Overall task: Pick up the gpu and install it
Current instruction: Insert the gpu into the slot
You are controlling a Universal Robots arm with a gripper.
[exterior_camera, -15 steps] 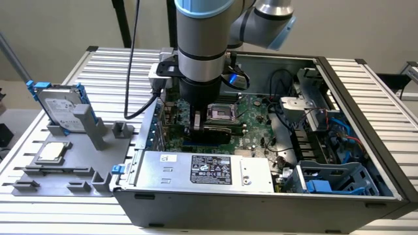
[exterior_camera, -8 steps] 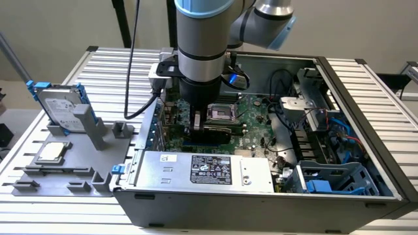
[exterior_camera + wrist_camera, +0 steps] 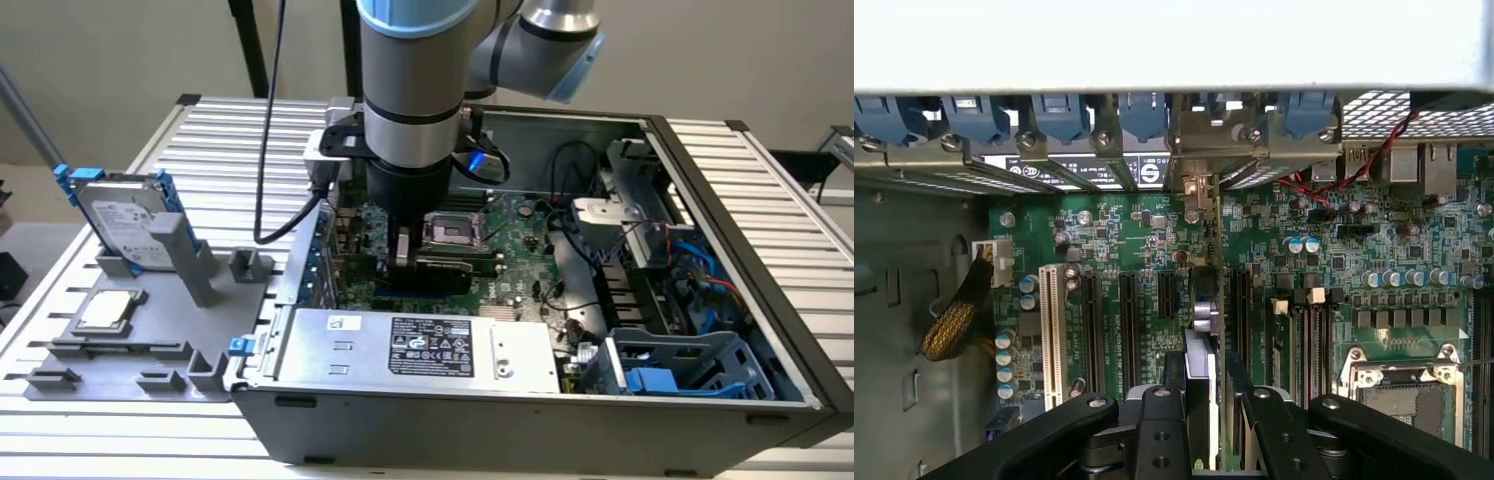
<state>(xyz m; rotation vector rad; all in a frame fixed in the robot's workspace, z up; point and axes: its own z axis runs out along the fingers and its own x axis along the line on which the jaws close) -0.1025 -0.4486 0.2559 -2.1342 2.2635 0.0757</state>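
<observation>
Wrist view: we see the gripper [image 3: 1202,420], black with bolted metal fingers, clamped on the gpu [image 3: 1201,330], a thin card seen edge-on, standing upright over the green motherboard [image 3: 1134,250] among its long black slots. Its silver metal bracket reaches the row of blue latches [image 3: 1064,115] at the case wall. In the exterior view we see the arm [image 3: 414,120] lowered into the open grey computer case [image 3: 747,290], the card [image 3: 441,268] dark beneath it.

Arm [image 3: 414,90] upright, wrist pointing straight down, fingers [image 3: 1159,430] clamped narrow
</observation>
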